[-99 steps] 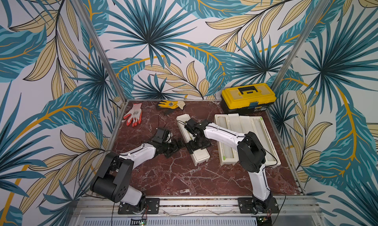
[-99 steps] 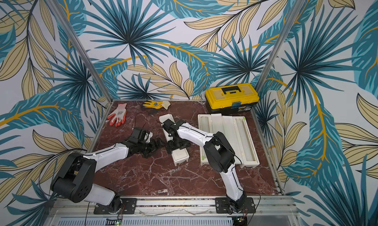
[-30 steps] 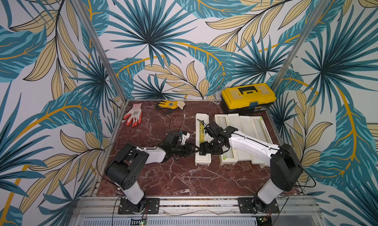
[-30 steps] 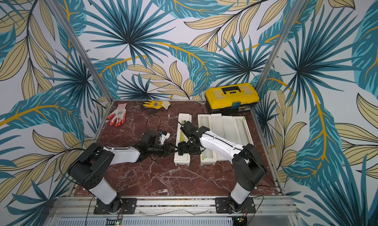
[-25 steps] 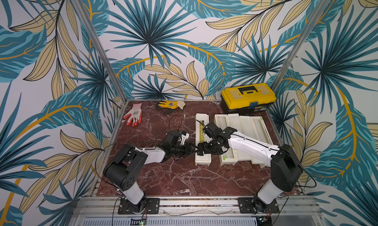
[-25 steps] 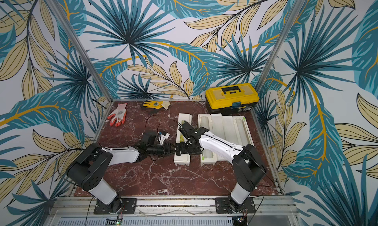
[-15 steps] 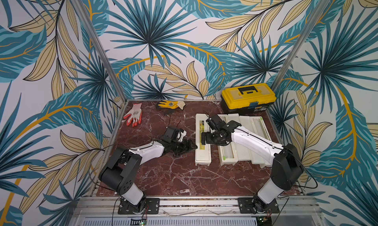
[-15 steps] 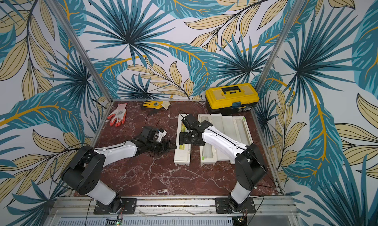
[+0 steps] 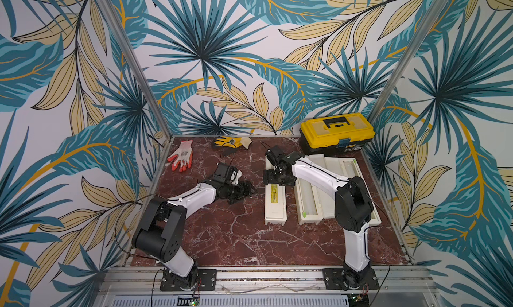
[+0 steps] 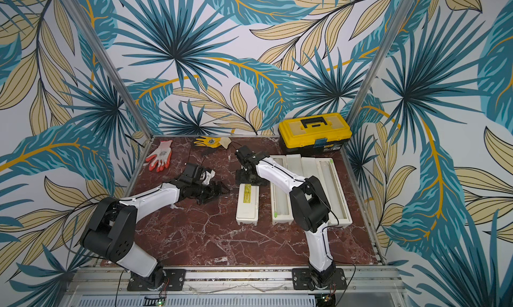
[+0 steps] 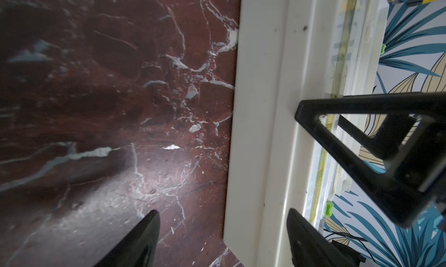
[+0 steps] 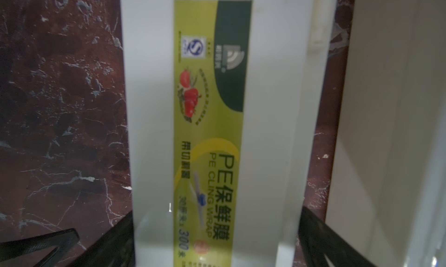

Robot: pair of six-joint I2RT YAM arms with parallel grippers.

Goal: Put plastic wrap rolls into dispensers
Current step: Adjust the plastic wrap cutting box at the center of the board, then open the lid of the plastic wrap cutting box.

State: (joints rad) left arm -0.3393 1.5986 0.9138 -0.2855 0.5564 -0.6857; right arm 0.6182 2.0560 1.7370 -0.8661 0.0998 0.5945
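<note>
**Both grippers open; one dispenser closed, two open with rolls inside**

Nearest my bases lies the red marble table [image 9: 236,236]. My left gripper [image 9: 249,191] hangs low over it with its jaws spread wide and nothing between them. It points toward the long side of the closed dispenser [image 9: 274,201], near it but apart. In the left wrist view that dispenser's cream wall runs just ahead of my fingers [image 11: 144,239].

The closed dispenser lies lengthwise, one short end toward me, with the yellow label strip [image 12: 210,133] on its lid. My right gripper [image 9: 274,180] sits over its far half, jaws wide, one finger on each side of the lid. In the right wrist view the fingers [image 12: 321,232] sit right at the box's edges. They seem to straddle it rather than clamp it, but I cannot tell if they touch.

Just beside it on my right, the middle dispenser [image 9: 309,221] lies open with a plastic wrap roll [image 9: 306,197] in its trough. Beyond that, partly behind my right arm, the third dispenser [image 10: 342,221] is open too, with a second roll [image 10: 325,168] in it.

Farther back stands the yellow-and-black toolbox [image 9: 336,133], just behind the dispensers. At the far edge on my left lie an orange-and-white glove [image 9: 181,155] and a yellow glove [image 9: 231,142].
</note>
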